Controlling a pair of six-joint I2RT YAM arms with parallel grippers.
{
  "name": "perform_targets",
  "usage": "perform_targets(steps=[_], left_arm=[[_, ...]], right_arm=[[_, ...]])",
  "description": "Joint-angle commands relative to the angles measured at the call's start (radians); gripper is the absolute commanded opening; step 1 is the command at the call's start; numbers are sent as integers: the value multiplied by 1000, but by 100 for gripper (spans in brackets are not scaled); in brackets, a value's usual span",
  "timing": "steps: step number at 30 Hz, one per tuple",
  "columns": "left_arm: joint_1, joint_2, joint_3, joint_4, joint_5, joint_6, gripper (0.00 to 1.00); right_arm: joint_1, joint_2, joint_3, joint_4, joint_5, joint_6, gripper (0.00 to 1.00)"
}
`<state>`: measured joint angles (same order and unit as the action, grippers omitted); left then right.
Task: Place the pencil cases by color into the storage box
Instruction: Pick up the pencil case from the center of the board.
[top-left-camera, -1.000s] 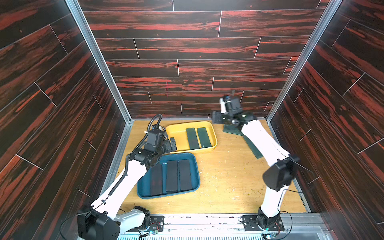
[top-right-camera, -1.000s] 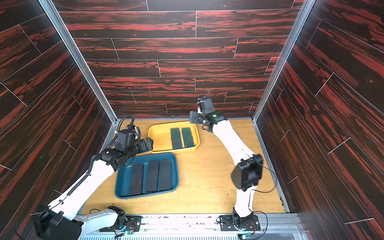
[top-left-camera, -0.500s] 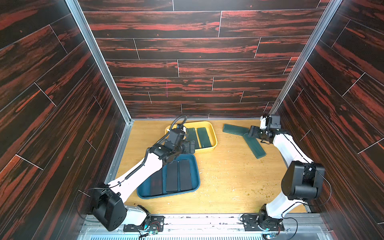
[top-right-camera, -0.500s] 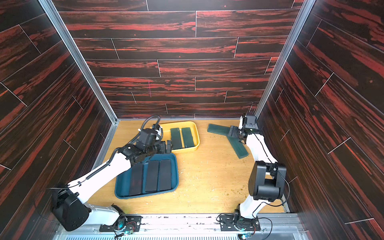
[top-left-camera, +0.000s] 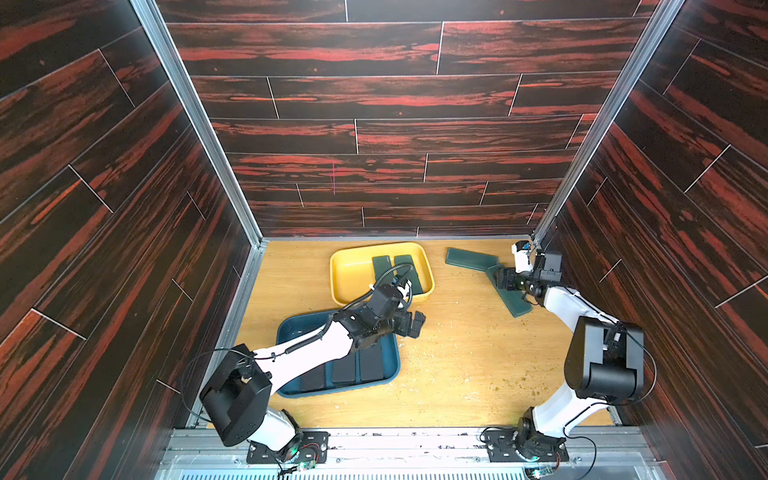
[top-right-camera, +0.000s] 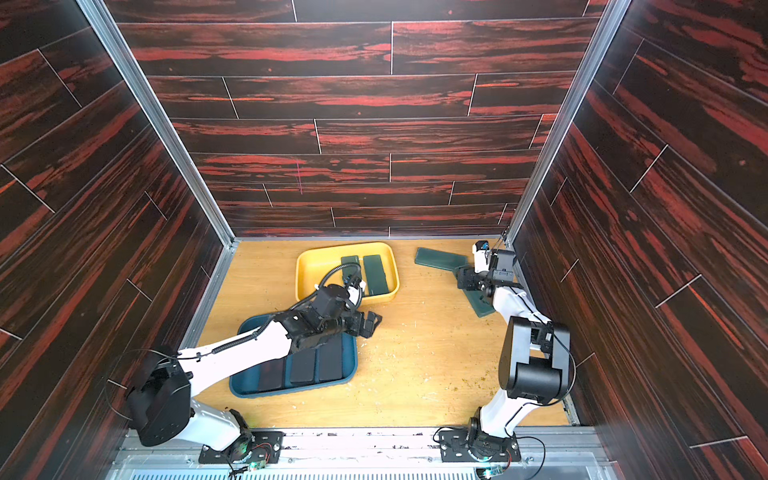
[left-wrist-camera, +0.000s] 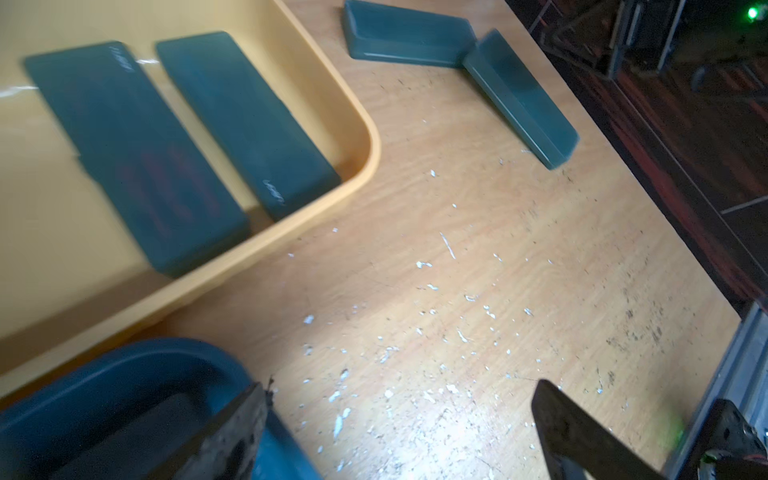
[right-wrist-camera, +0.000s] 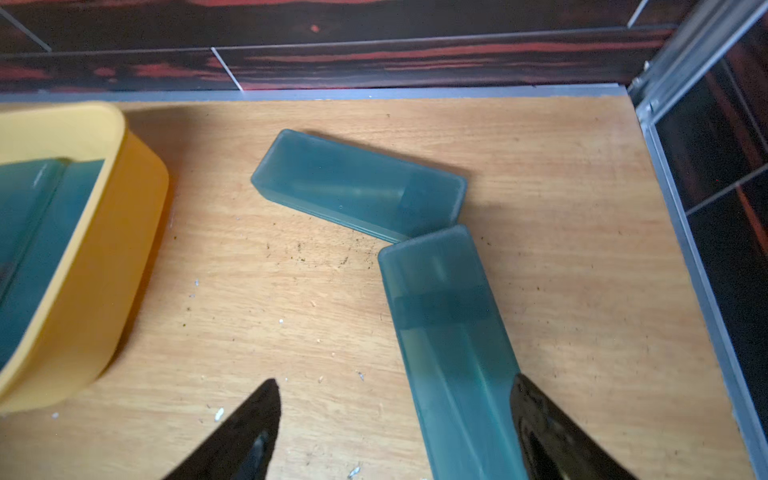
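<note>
Altogether: four green cases (top-left-camera: 470, 258), three black cases (top-left-camera: 345, 371), two trays (top-left-camera: 353, 259).

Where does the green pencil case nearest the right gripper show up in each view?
Top views: right of the yellow tray, under the right gripper, green pencil case.
Left wrist: upper right, slanted.
Right wrist: lower centre, between the fingers.
Shared landmark: yellow tray.

text: none readable | green pencil cases (left-wrist-camera: 249, 124) in yellow tray (left-wrist-camera: 353, 116): small pale marks, blurred
</note>
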<state>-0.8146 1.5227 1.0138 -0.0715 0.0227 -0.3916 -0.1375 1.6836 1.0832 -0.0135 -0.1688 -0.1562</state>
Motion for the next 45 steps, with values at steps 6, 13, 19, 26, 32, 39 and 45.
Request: perform_targets(steps=[6,13,19,26,32,39,45], left_arm=[[-38,27,-30,105,47,42,100],[-43,43,-40,128,66,72,100],[-44,41,-56,134,71,77,100],[-45,43,-59,134,71,77,100],[-44,49,-50,127,69,85,100],[-44,60,-43,117,67,86,100],[-44,59,-37,109,60,86,100]], right_arm=[[-60,66,18,-37,-82,-187,87],[-74,114,28,-94,-90,-258,87],[-79,162,58,-122,-76,-296,87],[-77,212,101,-161,-37,-337,86],[-82,245,120,-166,-16,-360,85],[-83,292,159,-198,-44,-360,83],[-82,318,177,-213,-44,-370,82]])
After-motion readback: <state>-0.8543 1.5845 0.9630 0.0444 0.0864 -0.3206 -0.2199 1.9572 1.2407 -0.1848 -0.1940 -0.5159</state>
